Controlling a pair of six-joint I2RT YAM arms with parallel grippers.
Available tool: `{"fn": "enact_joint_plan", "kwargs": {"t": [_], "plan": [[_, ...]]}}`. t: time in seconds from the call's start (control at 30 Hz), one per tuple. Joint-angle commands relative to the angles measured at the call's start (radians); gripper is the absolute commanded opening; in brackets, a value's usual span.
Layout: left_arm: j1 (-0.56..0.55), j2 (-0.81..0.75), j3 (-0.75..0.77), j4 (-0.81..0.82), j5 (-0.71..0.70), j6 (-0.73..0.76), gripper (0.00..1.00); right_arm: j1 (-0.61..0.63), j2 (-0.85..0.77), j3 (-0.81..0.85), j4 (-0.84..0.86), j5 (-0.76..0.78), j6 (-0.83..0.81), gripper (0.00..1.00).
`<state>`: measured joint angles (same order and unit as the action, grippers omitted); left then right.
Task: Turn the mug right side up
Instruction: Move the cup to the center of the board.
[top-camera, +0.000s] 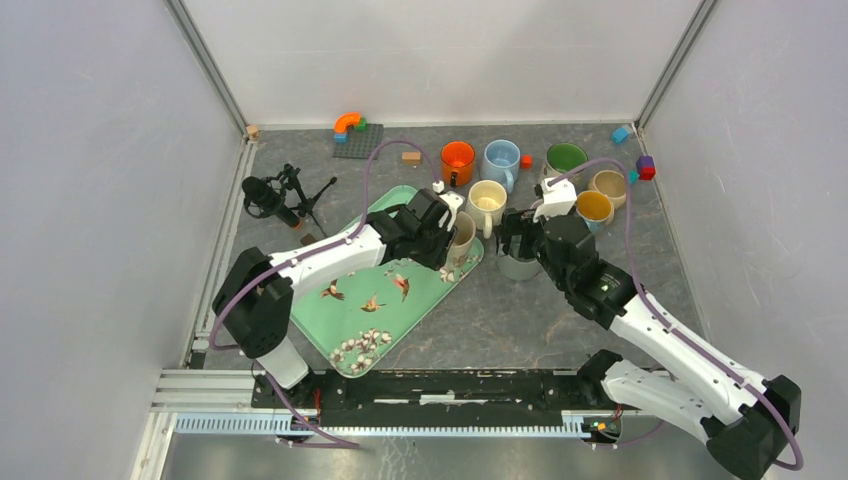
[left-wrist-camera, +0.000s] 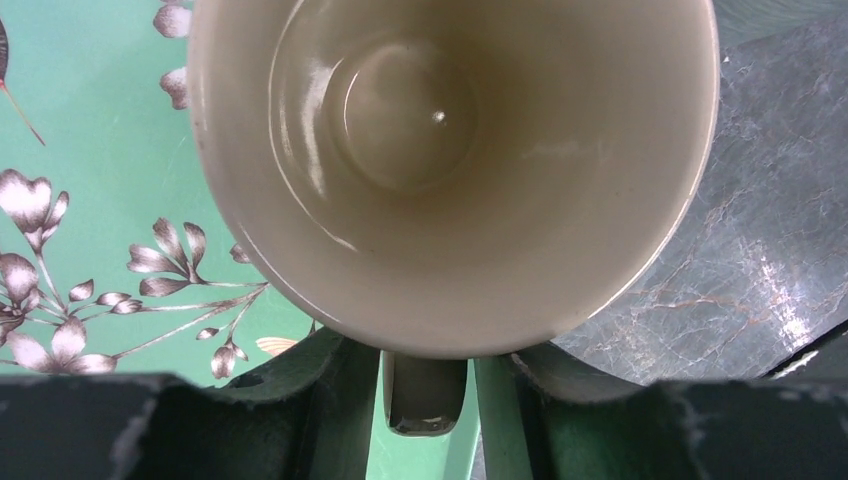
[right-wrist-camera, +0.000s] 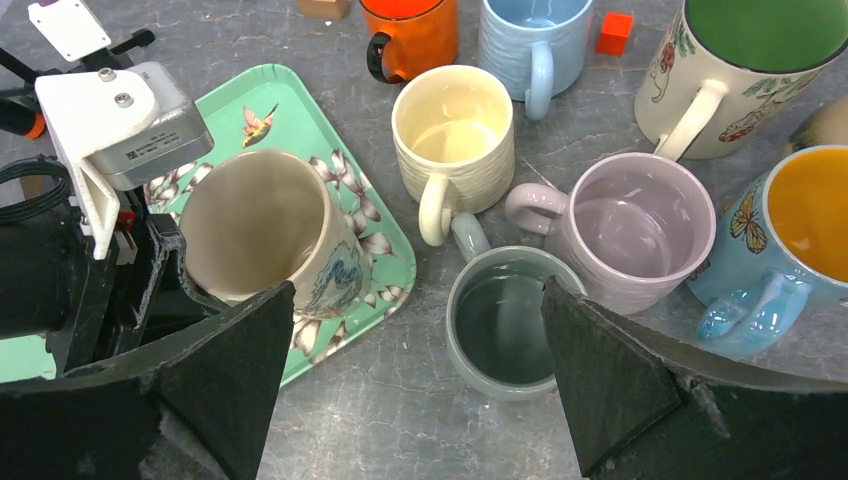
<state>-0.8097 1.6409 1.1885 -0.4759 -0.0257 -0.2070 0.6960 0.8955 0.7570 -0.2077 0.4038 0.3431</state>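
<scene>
Mug (right-wrist-camera: 265, 235) mouth-up on the tray (right-wrist-camera: 300, 110) corner.
The turn looks done. My left jaws (left-wrist-camera: 425, 410) sit part open at its rim; I cannot tell if they grip. My right jaws (right-wrist-camera: 415, 300) gape empty. Left to do: let go.

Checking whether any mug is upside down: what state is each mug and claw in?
tan mug: mouth up, on the tray
grey mug: upright, empty
cream mug: upright, empty
lilac mug: upright, empty
orange mug: upright
pale blue mug: upright
green-lined mug: upright
yellow-lined mug: upright
left claw: at the tan mug's side, grip unclear
right claw: open, empty
</scene>
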Motion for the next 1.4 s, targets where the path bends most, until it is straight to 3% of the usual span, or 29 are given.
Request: {"fn": "enact_joint_plan", "kwargs": {"t": [0.0,0.1,0.17,0.23,0.33,0.97,1.37], "plan": [[-0.006,0.011,0.015,0.047,-0.035,0.023,0.43,-0.044,0.003,0.036,0.019,-0.093,-0.017,0.98],[-0.008,0.002,0.000,0.075,-0.040,0.023,0.38,-0.071,-0.001,0.040,0.020,-0.115,-0.022,0.98],[-0.010,0.001,-0.005,0.085,-0.044,0.023,0.29,-0.088,-0.007,0.046,0.018,-0.123,-0.027,0.98],[-0.015,-0.003,-0.011,0.099,-0.044,0.027,0.14,-0.098,-0.010,0.055,0.013,-0.127,-0.032,0.98],[-0.018,-0.017,-0.024,0.129,-0.041,0.029,0.02,-0.100,-0.020,0.073,0.005,-0.129,-0.047,0.98],[-0.051,-0.178,-0.071,0.251,-0.032,0.022,0.02,-0.100,-0.190,0.064,0.060,-0.048,-0.064,0.98],[-0.138,-0.213,-0.078,0.279,-0.019,0.015,0.02,-0.100,-0.227,0.095,0.072,-0.023,-0.070,0.98]]}}
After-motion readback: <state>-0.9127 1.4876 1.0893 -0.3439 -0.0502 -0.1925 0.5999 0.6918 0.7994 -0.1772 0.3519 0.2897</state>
